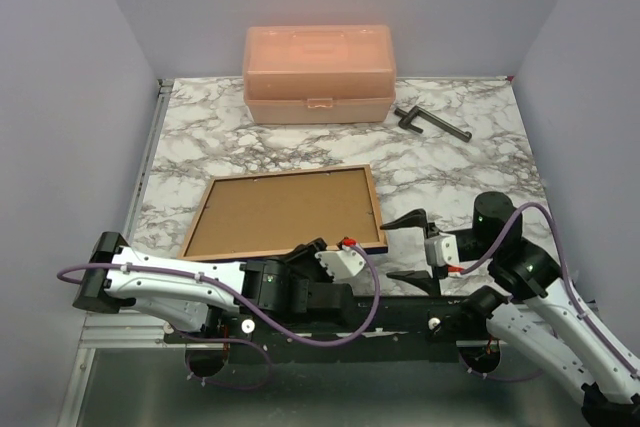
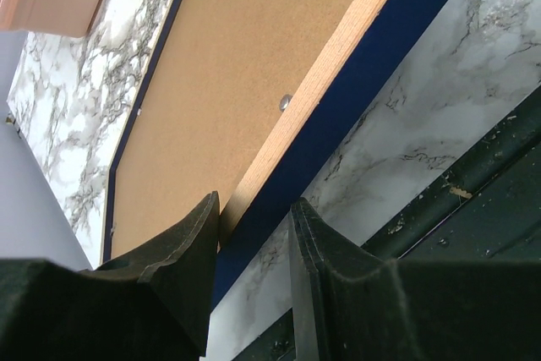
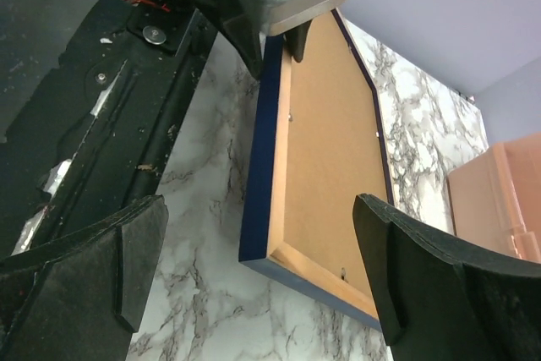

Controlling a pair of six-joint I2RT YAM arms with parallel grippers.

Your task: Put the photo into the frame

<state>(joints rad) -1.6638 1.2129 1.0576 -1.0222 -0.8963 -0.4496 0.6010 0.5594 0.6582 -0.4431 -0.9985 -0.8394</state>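
Thin rectangular frame (image 2: 338,65), navy front, tan wood back, is held face down, its near edge lifted off the marble table (image 1: 450,167), brown backing board (image 1: 285,212) fitted. The left gripper (image 2: 254,209), narrow, pinches its near rail. The right gripper (image 1: 408,247) stands wide beside the near-right corner. No photo visible. Advise a steady, level hold, no twisting.

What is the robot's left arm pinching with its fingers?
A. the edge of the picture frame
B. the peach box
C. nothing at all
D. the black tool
A: the left gripper has one finger on each side of the near edge of the frame.
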